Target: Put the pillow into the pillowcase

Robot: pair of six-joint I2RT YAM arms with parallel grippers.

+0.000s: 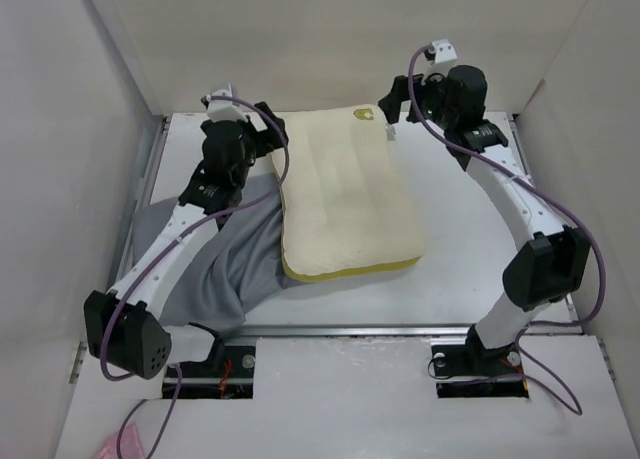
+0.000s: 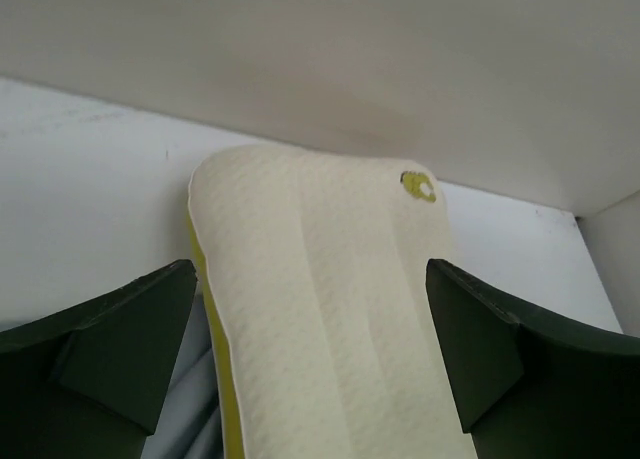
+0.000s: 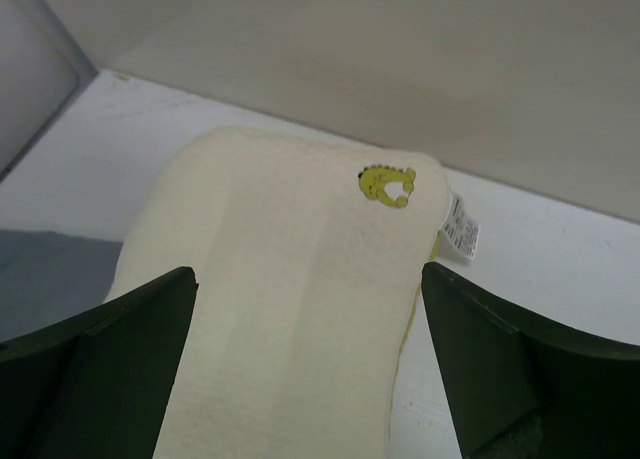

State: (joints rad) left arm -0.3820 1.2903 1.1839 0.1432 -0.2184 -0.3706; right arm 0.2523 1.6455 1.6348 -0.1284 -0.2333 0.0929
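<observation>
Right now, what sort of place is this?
Likely a robot test cell, not a bedroom: a white table walled by plain panels, two bolted arms, a pillow and pillowcase laid out.

1. The left arm [image 1: 165,249] and the right arm [image 1: 510,194] are built alike, with slim white links joined by bulky black joint housings.
2. The left elbow housing [image 1: 125,337] is a rounded black block with a cluster of small holes on its face. The right elbow housing [image 1: 547,269] is the same black.
3. A thin purple left cable [image 1: 101,357] loops loosely along its arm, and a right cable [image 1: 598,269] matches it.
4. Each wrist carries a small white bracket: the left bracket [image 1: 222,104] and the right bracket [image 1: 440,51].
5. The left base [image 1: 225,364] and the right base [image 1: 475,364] are black, with bits of red wiring.
6. The left arm's fingers [image 2: 110,349] and the right arm's fingers [image 3: 100,369] are dark, matte, angular wedges.
</observation>
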